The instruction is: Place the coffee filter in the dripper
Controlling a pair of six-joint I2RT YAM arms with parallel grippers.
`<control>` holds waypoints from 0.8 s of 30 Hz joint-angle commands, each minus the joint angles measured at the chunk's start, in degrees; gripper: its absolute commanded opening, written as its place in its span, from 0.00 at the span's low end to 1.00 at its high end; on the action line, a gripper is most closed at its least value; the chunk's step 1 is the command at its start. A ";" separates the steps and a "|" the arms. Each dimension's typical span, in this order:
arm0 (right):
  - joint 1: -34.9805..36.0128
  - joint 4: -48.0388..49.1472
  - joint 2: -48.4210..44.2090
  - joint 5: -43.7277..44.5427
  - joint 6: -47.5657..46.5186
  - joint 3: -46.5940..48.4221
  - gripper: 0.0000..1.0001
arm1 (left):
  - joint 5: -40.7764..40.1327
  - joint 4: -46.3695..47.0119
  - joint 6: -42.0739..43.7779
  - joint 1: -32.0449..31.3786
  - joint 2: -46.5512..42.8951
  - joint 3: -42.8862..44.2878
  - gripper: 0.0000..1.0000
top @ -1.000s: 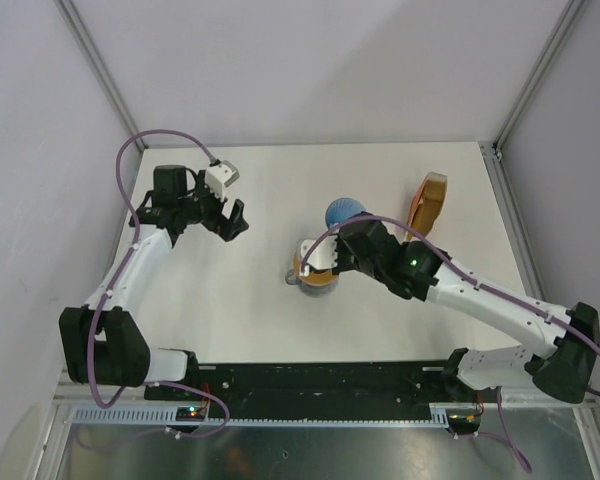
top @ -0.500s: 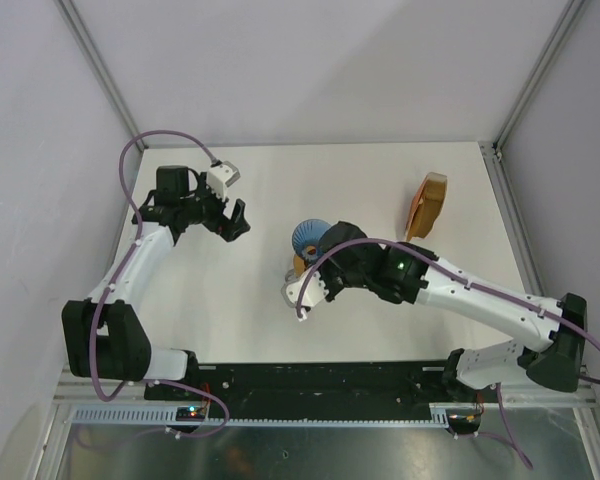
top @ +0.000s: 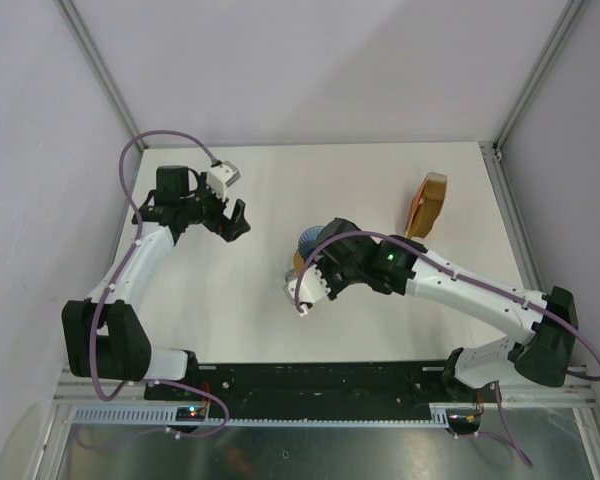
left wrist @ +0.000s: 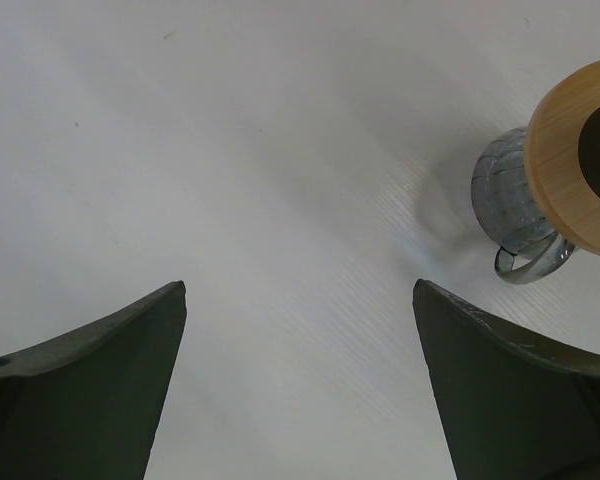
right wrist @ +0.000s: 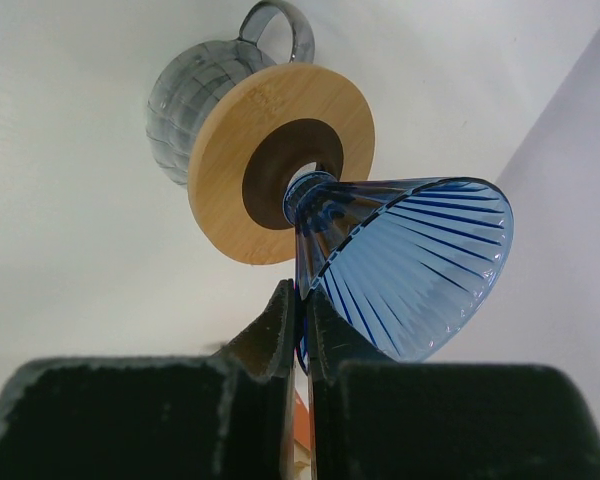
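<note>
Two arms shared the white table (top: pixel 280 180). Farthest left, the left gripper (top: pixel 235 222) hung over bare tabletop with its jaws spread wide and nothing between them, well apart from the work.

Near the middle stood the clear glass jug (right wrist: pixel 195 110), capped by a flat wooden ring (right wrist: pixel 230 170) with a dark hole at its centre. Just over it, the right gripper (right wrist: pixel 302 310) was pinched tight on the wall of the dripper (right wrist: pixel 410 270), one finger inside the rim and one outside. The blue ribbed cone was tilted. Its narrow neck pointed at the dark hole and its wide mouth faced away to the right. Whether the neck touched the ring could not be told from the wrist view.

Far right, near the table's edge, a thick orange-brown stack of filters (top: pixel 427 203) stood on edge. No single coffee filter could be picked out apart from it, and the dripper's mouth looked empty.

By that evidence the step in hand was a preparatory one: seating the dripper on the jug before any paper went in. The next move would call for righting the cone so the neck dropped squarely into the hole. The right jaws would then have to release without tipping it. After that, one sheet had to be peeled from the stack, which could be fiddly with thin paper.
</note>
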 commanded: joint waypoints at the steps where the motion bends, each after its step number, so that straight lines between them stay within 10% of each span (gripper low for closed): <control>1: -0.93 1.73 0.39 -1.34 -0.07 2.46 0.00 | 1.63 0.28 -0.15 0.31 0.02 0.78 1.00; 24: -1.19 0.86 1.95 0.14 0.00 5.36 0.00 | 2.04 0.27 0.37 0.32 0.29 0.48 1.00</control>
